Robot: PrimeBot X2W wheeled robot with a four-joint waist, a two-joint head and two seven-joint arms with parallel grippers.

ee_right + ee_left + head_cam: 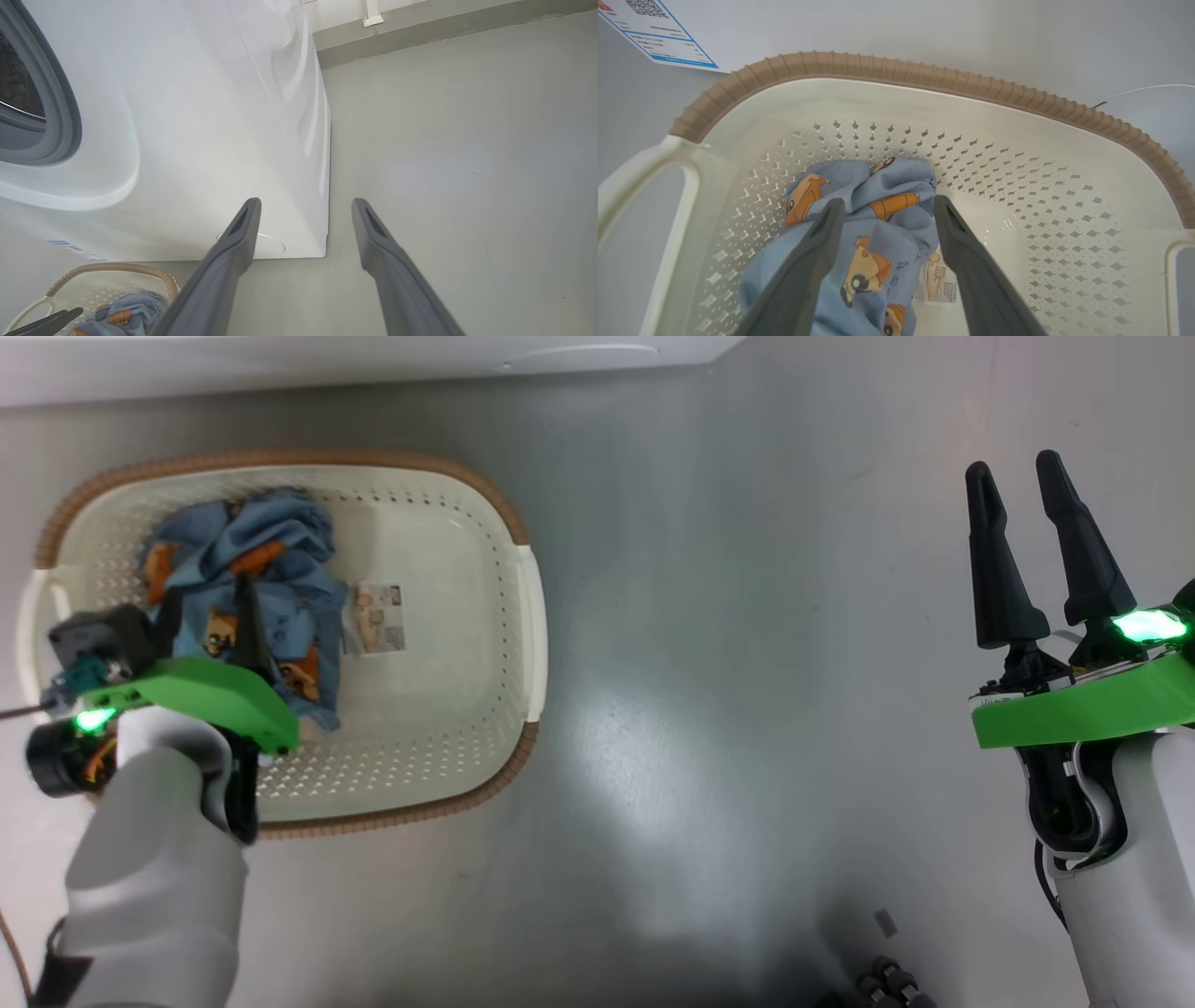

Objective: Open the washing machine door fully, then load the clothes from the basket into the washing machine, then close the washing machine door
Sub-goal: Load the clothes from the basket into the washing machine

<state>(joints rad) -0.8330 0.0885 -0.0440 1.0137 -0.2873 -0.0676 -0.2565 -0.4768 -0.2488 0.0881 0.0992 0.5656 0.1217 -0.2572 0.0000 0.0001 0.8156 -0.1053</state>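
Note:
The cream basket (523, 616) with a brown rim stands on the floor at the left, below the white washing machine (373, 364). The light-blue clothes (271, 551) with orange figures lie bunched in its left half. My left gripper (210, 607) is open above the clothes in the basket, its fingers not yet down around them; in the left wrist view, the gripper (888, 201) shows cloth between its tips. My right gripper (1014, 467) hangs open and empty over the floor at the right. The washing machine door is out of view; the grey gasket (60, 107) is uncovered.
The basket's label sticker (375, 616) lies bare beside the clothes. The right wrist view shows the machine's white front (187, 116), its round service flap (271, 245) and its right corner, with my right gripper (306, 203) above grey floor (467, 163) reaching a wall base.

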